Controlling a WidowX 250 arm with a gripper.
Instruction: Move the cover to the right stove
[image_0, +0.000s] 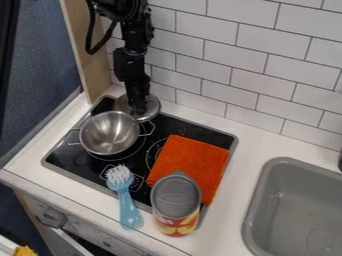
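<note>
Above the back left of the black glass stove (63, 156): black two-finger gripper (138, 111), placed at the middle of the cover, likely to work it by its top; from this angle I cannot tell whether it is open or closed on it.
Cover: round silver metal cover (153, 105), just behind the pot, its move to the right burner still to be done.
Pot: shiny steel pot with wire handles (109, 132), sitting at left, so the right side stays free of it.
Towel: flat orange cloth (192, 162), partly over the right burner (152, 152), perhaps as an obstacle.
Brush: light-blue brush with white bristles (127, 200), bridging stove and counter.
Can: grey-topped can (176, 195), upright near the front edge.
Count: one each; pot handles, two.
</note>
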